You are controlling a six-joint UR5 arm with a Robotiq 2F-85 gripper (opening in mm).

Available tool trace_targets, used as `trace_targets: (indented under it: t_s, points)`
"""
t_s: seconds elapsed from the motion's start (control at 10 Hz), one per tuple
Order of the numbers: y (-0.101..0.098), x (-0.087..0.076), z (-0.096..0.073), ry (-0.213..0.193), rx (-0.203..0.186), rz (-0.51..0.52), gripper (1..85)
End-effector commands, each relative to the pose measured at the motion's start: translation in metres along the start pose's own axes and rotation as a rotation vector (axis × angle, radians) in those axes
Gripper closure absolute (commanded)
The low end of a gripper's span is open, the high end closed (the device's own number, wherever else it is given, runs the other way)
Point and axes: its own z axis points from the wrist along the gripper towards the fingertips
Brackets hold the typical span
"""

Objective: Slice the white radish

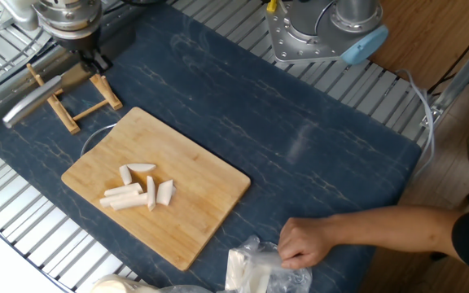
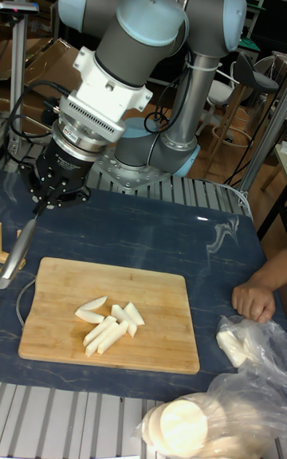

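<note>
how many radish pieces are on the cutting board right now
6, clustered near the middle of the cutting board: a wedge at the back, a short piece to its left, long sticks in front, a thin stick, a wedge on the right. Overlaps may hide more.

One bamboo cutting board (image 1: 187, 213) carrying about six white radish pieces (image 1: 137, 189); one wooden knife stand (image 1: 78, 96); one knife (image 1: 31, 99); one gripper (image 2: 49, 198); one human hand (image 1: 304, 242); one plastic bag (image 1: 255, 268).
</note>
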Motion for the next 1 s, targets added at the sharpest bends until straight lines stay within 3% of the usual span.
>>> trace_targets:
  t_s: [0.0,0.1,0.2,0.4,0.5,0.6,0.7,0.8,0.9]
  points:
    - [0.002,-0.013,-0.002,-0.049,-0.007,0.016,84.7]
    - [0.007,-0.006,-0.002,-0.024,-0.028,0.012,84.7]
    - [0.013,0.013,-0.002,0.048,-0.051,0.021,84.7]
    - [0.008,0.028,-0.003,0.108,-0.028,0.059,84.7]
    - [0.011,0.011,-0.002,0.042,-0.043,0.108,84.7]
    - [0.002,0.003,-0.002,0.012,-0.007,0.111,84.7]
    - [0.001,-0.003,-0.002,-0.011,-0.005,0.074,84.7]
    - [0.017,0.002,-0.002,0.008,-0.068,0.028,84.7]
    - [-0.002,0.0,-0.005,0.024,-0.093,0.001,84.7]
